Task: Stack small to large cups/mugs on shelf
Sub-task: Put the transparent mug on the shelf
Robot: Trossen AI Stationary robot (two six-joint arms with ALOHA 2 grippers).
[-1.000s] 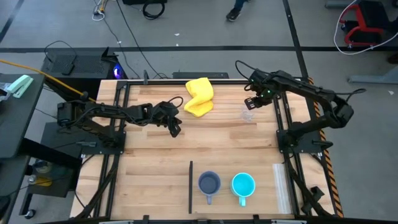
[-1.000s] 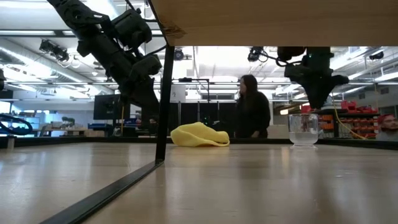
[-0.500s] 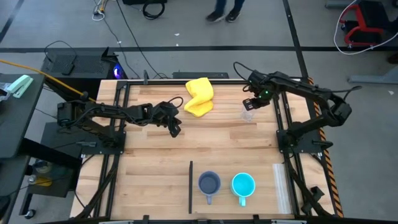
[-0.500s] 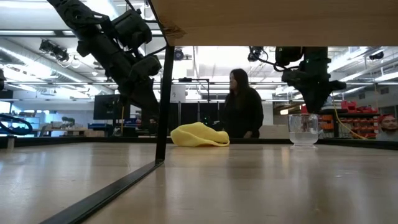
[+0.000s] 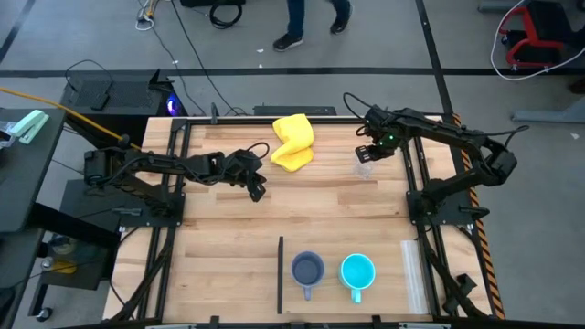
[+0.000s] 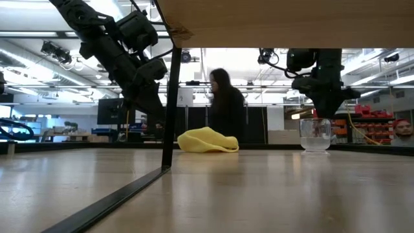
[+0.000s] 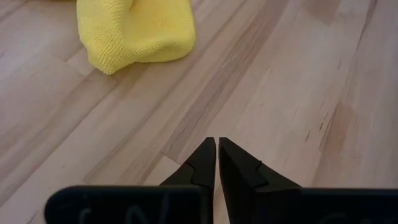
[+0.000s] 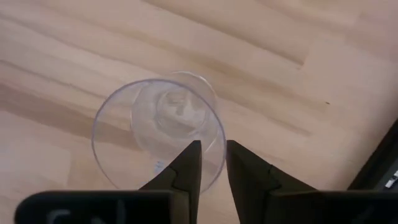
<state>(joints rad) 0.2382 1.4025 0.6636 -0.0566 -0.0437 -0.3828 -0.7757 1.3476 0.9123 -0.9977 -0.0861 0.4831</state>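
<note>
The clear cup (image 5: 365, 168) stands upright on its base near the table's far right (image 6: 315, 134). My right gripper (image 8: 213, 163) hangs over it, pointing down and slightly open. One finger is inside the cup's rim (image 8: 217, 146) and one outside, with the tips at rim height (image 6: 321, 115). The grey-blue mug (image 5: 307, 270) and the turquoise mug (image 5: 357, 271) stand side by side at the near edge. My left gripper (image 7: 217, 149) is shut and waits above the bare wood left of centre (image 5: 259, 190). My right gripper comes at the clear cup from above, its fingers straddling the rim (image 8: 217, 146) on the side nearest the wrist. I cannot tell whether either finger touches the wall. The cup stands on the table.
A crumpled yellow cloth (image 5: 292, 142) lies at the far edge, between the arms. A dark upright panel (image 5: 280, 274) stands left of the mugs, with a wooden board (image 6: 284, 22) above it. A clear strip (image 5: 411, 274) lies to their right. A person (image 6: 223, 107) walks behind the table.
My right gripper has come down a little and shifted slightly toward the table's left, so its tips are now at the clear cup's rim. The cup has not moved. The person behind the table has walked across.
</note>
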